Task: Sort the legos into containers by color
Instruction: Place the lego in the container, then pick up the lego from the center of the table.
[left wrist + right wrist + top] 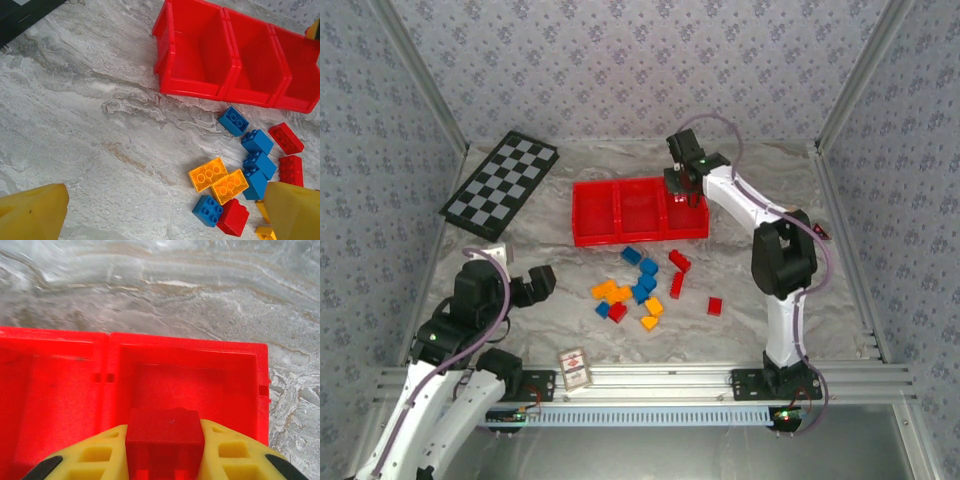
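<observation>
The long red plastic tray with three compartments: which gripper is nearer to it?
Right. The right gripper hovers over the tray's right compartment, clamping a small red plastic brick; the left gripper, open, sits well short of it, near-left.

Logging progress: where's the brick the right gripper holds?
In the right wrist view, the red brick is clamped in the right gripper, over the red tray's right-end compartment.

Noted smooth, glossy red plastic for tray (620, 238). Recorded smooth moulded plastic with slight sheen for bricks (648, 267). Logged counter (560, 300) as grey marble-look, smooth and matt. Found matt yellow plastic, recessed, on right tool (165, 447) fingers (95, 457). Marked frame (720, 378) as pale metal, satin finish.
</observation>
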Tool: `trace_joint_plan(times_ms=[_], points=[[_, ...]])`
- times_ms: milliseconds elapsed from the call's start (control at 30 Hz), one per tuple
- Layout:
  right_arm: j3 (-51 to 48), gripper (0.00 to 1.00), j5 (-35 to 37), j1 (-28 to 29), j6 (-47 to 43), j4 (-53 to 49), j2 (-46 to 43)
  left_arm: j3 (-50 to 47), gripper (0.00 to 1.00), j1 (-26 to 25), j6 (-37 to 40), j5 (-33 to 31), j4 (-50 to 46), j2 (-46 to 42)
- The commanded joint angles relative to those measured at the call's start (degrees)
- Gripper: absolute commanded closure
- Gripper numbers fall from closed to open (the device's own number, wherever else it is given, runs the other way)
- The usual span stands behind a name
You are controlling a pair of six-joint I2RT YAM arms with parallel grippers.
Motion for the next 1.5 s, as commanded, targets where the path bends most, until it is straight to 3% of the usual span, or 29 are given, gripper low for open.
trace_joint_plan(times_ms=[0, 167, 267, 567, 800, 1233, 1467], points=[[1.9, 0.78, 1.5, -0.1, -1.9, 1.7, 2.1, 0.7, 0.0, -1.3, -0.6, -2.0, 0.0, -0.3], [1.1, 0.76, 2.2, -0.1, -0.8, 2.1, 4.6, 0.4, 0.0, -2.9, -0.6, -3.3, 0.2, -0.6], [0.8, 0.68, 3.6, 0.1, 0.0, 2.1, 4.8, 0.3, 0.0, -3.5, -0.5, -3.6, 0.3, -1.1], [0.5, 0.53, 6.7, 1.7, 0.1, -0.3, 1.1, 0.0, 0.0, -4.3, -0.4, -4.4, 0.7, -1.3], [-1.0, 0.48, 5.6, 1.9, 1.6, -3.6, -3.2, -0.1, 0.0, -4.4, -0.3, -4.2, 1.1, -0.9], [-26.4, 0.33, -4.5, 1.8, 1.6, 5.1, -23.2, -0.5, 0.0, -4.6, 0.0, -3.0, 2.1, -0.1], [-36.0, 0.3, -13.6, 2.2, -0.5, 11.4, -22.2, -0.8, 0.0, -4.7, 0.1, -3.0, 2.6, 0.1]])
